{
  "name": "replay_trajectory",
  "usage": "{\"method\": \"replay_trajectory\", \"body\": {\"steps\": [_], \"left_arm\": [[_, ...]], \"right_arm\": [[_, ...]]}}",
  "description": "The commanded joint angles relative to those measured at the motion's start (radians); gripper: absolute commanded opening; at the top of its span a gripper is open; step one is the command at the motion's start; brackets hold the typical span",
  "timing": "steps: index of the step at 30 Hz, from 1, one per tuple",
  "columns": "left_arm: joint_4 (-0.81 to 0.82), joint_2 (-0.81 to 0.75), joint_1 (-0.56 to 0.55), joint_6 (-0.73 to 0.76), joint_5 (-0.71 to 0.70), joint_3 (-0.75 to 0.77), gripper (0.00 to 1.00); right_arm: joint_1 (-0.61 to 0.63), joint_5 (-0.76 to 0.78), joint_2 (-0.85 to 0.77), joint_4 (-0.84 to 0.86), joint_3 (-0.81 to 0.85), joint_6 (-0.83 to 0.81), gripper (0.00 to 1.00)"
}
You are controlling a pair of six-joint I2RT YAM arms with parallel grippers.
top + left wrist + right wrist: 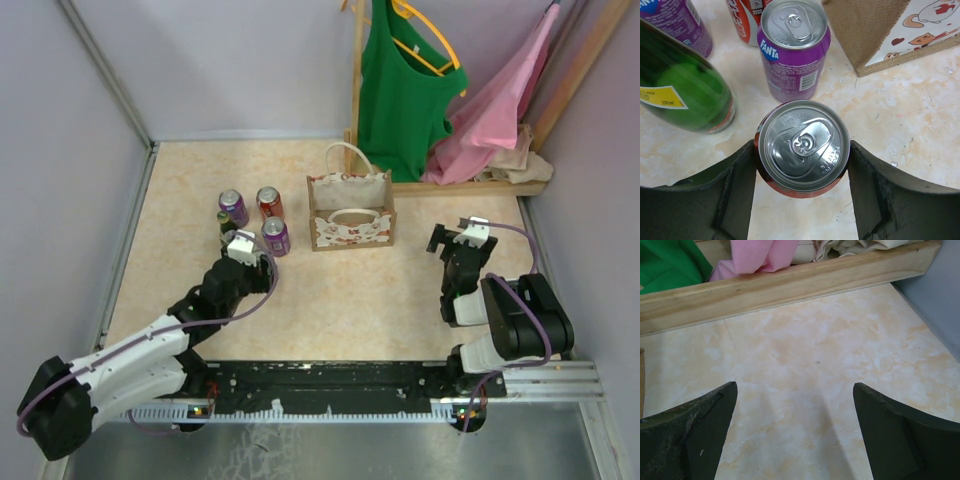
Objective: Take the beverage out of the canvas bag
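Note:
The canvas bag (350,212) stands upright at the middle back of the table, its top open; its corner shows in the left wrist view (875,30). My left gripper (246,252) is left of the bag, and its jaws (802,146) press both sides of an upright red beverage can (802,165), seen from above. In the top view this can is hidden under the gripper. My right gripper (456,238) is right of the bag, open and empty (795,390) over bare table.
Beside the held can stand a purple Fanta can (795,47), a red can (747,20), another purple can (675,20) and a green bottle (680,85). A wooden rack (790,285) with a green top (400,90) and pink cloth (500,110) stands back right.

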Motion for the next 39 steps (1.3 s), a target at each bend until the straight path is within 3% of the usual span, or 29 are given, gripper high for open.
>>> {"method": "replay_trajectory", "body": {"steps": [1, 6, 14, 16, 19, 26, 30, 39], "left_arm": [[0.167, 0.011, 0.000, 0.004, 0.046, 0.000, 0.16], [0.167, 0.053, 0.000, -0.012, 0.074, 0.000, 0.36], [0.155, 0.078, 0.000, -0.023, 0.072, 0.002, 0.53], [0.138, 0.080, 0.000, -0.023, 0.067, 0.008, 0.78], [0.108, 0.071, 0.000, -0.016, 0.076, 0.024, 0.99], [0.087, -0.007, 0.000, 0.015, 0.092, 0.079, 1.00], [0.098, -0.043, 0.000, 0.110, 0.079, 0.140, 1.00], [0.177, 0.038, 0.057, 0.298, -0.045, 0.324, 1.00]], "right_arm": [[-0.005, 0.001, -0.009, 0.046, 0.019, -0.001, 0.99], [-0.004, 0.001, -0.010, 0.046, 0.019, 0.000, 0.99], [-0.004, 0.000, -0.010, 0.046, 0.019, 0.000, 0.99], [-0.006, 0.001, -0.009, 0.046, 0.019, -0.001, 0.99], [-0.004, 0.000, -0.008, 0.046, 0.019, -0.002, 0.99], [-0.004, 0.000, -0.010, 0.046, 0.019, -0.001, 0.99], [-0.004, 0.000, -0.009, 0.046, 0.019, -0.001, 0.99], [-0.004, 0.000, -0.010, 0.046, 0.019, -0.001, 0.99]]}}
